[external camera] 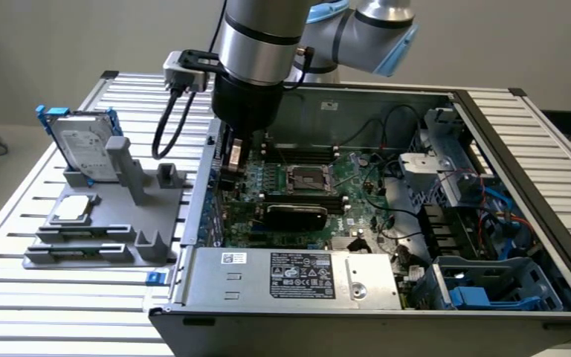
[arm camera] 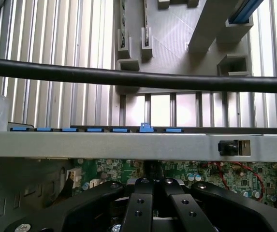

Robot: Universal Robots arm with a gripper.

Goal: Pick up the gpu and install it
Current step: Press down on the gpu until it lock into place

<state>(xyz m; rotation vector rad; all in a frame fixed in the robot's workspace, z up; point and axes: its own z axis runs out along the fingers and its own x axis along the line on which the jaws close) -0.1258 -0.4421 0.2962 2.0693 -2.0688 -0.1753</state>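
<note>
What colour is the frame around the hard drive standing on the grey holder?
Blue; the hard drive's frame shows best in the exterior view.

My gripper (arm camera: 153, 203) is black; the gpu (external camera: 296, 215) shroud black, the motherboard (external camera: 360, 195) green, the holder (external camera: 107, 223) grey, the table (external camera: 57, 297) silver-ribbed.

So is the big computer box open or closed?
Open. The computer case has no side cover on, so its green motherboard shows, and the gripper reaches inside.
</note>
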